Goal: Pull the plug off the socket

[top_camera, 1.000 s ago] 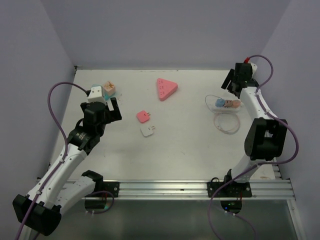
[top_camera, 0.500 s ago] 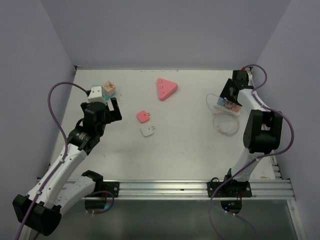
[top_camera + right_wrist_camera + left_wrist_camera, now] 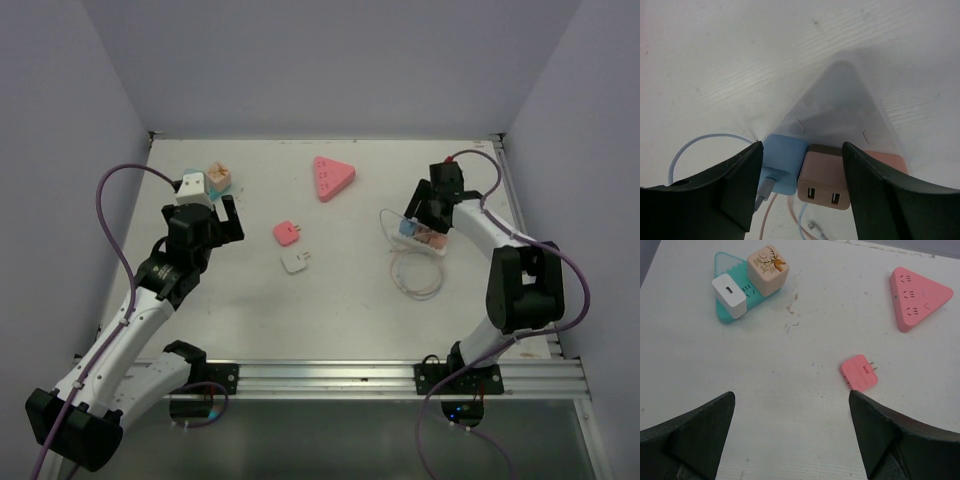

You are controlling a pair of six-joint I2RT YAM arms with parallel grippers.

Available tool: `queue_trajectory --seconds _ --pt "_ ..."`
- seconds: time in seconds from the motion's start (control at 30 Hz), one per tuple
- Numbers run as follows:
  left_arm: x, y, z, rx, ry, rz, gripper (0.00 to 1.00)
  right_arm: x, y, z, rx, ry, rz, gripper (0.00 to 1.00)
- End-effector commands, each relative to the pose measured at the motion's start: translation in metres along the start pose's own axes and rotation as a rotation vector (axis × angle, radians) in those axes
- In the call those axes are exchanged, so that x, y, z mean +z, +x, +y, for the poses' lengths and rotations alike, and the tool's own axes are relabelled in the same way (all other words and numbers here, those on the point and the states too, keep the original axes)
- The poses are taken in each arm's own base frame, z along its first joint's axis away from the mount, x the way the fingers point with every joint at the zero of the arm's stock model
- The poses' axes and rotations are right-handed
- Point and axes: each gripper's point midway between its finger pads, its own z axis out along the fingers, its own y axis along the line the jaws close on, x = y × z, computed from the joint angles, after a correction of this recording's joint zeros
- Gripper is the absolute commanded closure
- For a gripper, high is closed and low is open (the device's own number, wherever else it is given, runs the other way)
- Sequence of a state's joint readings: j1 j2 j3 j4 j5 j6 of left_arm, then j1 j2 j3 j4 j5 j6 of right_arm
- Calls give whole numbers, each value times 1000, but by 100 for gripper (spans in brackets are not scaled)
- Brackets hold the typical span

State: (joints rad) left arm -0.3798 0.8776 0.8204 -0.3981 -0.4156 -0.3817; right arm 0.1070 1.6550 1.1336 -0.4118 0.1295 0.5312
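White table (image 3: pixel 350 310): right gripper (image 3: pixel 800 150), spread wide, straddles blue plug (image 3: pixel 784 162) and tan plug (image 3: pixel 822 177) on socket (image 3: pixel 840 110); left gripper (image 3: pixel 791 395) hovers released.

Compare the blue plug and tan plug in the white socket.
Colour: blue plug pale blue, tan plug beige-brown. The blue plug has a cable in its port; the tan plug's two USB ports are empty. Both sit side by side in the white socket, between the fingers of the right gripper.

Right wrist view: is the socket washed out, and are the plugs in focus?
Right wrist view: the white socket looks pale and low-contrast against the table, edges soft; blue plug and tan plug read clearly. Top external view: evenly lit, no glare.
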Motion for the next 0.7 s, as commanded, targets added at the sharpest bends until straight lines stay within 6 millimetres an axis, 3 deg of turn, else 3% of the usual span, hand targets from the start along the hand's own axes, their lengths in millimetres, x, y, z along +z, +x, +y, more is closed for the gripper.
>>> queue_trajectory --seconds 0.0,0.07,0.2,0.3,0.47,0.53,0.67 --pt "3 -4 1 4 -3 -16 0 -20 24 49 32 -146 30 32" --pt "3 -3 1 5 -5 -14 0 -30 32 71 37 -195 25 33" --pt "4 -1 1 7 -6 -6 0 -53 31 93 26 -258 -11 33" --pt "5 0 0 10 -3 -2 0 -73 13 88 -19 -253 -79 33" --pt "4 0 0 9 1 -3 0 -82 -4 61 -59 -170 -133 34" --pt "4 0 -1 9 2 -2 0 -75 -1 46 -50 -154 -117 35" --pt "5 1 -1 10 5 0 0 -61 18 40 -68 -165 -43 40"
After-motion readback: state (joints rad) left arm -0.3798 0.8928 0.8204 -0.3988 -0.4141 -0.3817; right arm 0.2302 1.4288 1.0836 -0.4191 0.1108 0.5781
